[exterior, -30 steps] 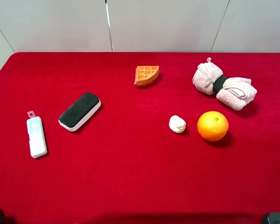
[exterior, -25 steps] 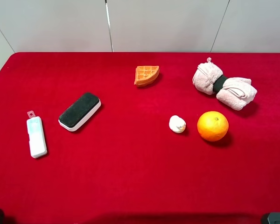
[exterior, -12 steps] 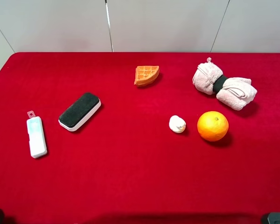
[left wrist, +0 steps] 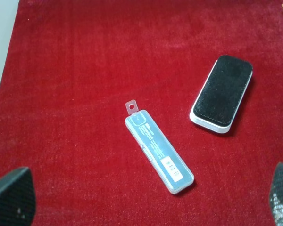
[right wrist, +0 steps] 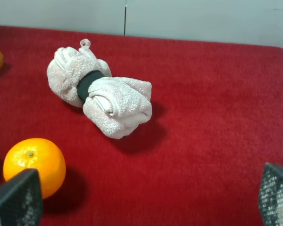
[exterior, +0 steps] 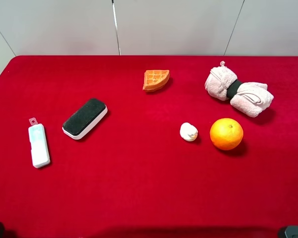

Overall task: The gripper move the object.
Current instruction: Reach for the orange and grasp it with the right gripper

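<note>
The object, a round bright orange fruit (exterior: 226, 134), sits on the red cloth at the right of the exterior view. It also shows in the right wrist view (right wrist: 34, 165), just ahead of one fingertip (right wrist: 16, 200). My right gripper (right wrist: 146, 200) is open and empty, its fingers wide apart and short of the fruit. My left gripper (left wrist: 146, 200) is open and empty, far from the fruit, over a clear plastic case (left wrist: 159, 150). In the exterior view only dark bits of the arms show at the bottom corners.
A small white lump (exterior: 188, 131) lies just left of the fruit. A rolled pink towel (exterior: 238, 91) lies behind it. A waffle wedge (exterior: 155, 80) is at the back middle. A black eraser (exterior: 85, 118) and the plastic case (exterior: 38, 144) lie at the left.
</note>
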Available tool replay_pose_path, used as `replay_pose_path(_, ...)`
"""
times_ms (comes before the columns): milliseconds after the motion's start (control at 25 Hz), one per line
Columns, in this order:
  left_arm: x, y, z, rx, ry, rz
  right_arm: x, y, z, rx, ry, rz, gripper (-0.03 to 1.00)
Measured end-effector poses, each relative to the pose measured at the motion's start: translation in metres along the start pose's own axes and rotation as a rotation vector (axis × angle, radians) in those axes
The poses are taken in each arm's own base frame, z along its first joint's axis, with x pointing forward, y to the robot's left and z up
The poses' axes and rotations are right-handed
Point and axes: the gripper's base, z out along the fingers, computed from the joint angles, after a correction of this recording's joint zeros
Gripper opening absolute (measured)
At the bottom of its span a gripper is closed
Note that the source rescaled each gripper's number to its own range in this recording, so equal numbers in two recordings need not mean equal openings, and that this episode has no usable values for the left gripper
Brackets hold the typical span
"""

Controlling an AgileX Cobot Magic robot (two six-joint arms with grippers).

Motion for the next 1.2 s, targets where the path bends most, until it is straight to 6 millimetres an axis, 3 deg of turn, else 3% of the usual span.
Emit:
replay_pose_path(320,0.0,0.0,0.0,0.0,0.0,0.0,-0.001,0.001,0.003,-0.012,0.021,-0.04,1.0)
replay_pose_path(560,0.0,0.0,0.0,0.0,0.0,0.0,-0.013,0.007,0.029,-0.072,0.192,-0.08,1.0)
replay_pose_path(880,0.0,0.0,0.0,0.0,0.0,0.0,-0.049,0.018,0.063,-0.197,0.34,-0.186,1.0)
replay_pose_path(1200,0.0,0.0,0.0,0.0,0.0,0.0,-0.068,0.028,0.102,-0.304,0.462,-0.236,1.0)
